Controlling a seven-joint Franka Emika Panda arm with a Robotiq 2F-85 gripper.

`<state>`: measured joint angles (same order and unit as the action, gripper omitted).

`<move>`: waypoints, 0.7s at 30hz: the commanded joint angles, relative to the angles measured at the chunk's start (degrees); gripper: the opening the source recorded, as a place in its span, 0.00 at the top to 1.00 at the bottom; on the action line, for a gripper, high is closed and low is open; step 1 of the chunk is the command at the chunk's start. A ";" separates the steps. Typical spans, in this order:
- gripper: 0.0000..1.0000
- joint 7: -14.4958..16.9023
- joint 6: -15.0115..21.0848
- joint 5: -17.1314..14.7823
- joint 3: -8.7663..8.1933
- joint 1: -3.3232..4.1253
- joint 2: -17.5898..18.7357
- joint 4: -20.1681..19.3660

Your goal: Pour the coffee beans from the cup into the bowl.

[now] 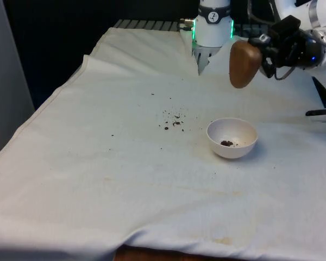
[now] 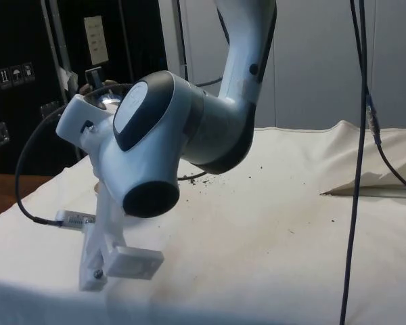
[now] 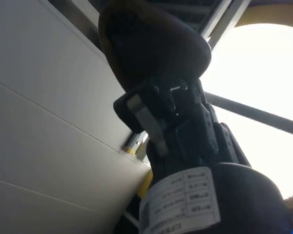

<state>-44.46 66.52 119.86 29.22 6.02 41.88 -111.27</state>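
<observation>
A brown wooden cup hangs in the air, tipped over, above and a little behind the white bowl. My gripper is shut on the cup from the front view's right. The bowl stands on the white cloth and holds a few coffee beans at its bottom. In the wrist view the cup appears dark, with the black fingers clamped on its lower part and my gripper closed around it.
Spilled coffee beans lie scattered on the cloth to the front view's left of the bowl. The robot's base stands just behind the cup. A black part sits at the right edge. Cables hang over the table in the side view.
</observation>
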 commanded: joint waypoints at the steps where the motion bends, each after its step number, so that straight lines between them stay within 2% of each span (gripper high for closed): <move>1: 1.00 1.09 -0.57 0.34 0.00 0.52 0.17 0.46; 3: 1.00 2.06 -1.20 0.92 0.40 0.57 0.23 0.57; 4: 1.00 1.38 -0.97 0.86 0.63 0.17 0.17 0.23; 5: 1.00 2.92 -1.72 1.49 0.74 0.63 0.29 0.69; 9: 1.00 4.35 -2.75 2.46 1.32 0.74 0.46 0.80; 11: 1.00 4.70 -3.04 2.81 1.38 0.80 0.57 0.74; 12: 1.00 4.35 -2.69 2.52 1.72 0.40 0.23 0.46; 13: 1.00 4.81 -3.15 3.04 1.38 0.80 0.57 0.63; 19: 1.00 4.98 -5.10 4.47 1.55 0.69 0.80 -0.23; 20: 1.00 4.64 -5.04 4.30 1.72 0.46 0.92 -0.11; 21: 1.00 5.04 -5.33 4.64 1.49 0.74 0.80 -0.29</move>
<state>-39.82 61.48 124.16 30.94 6.47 42.80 -111.38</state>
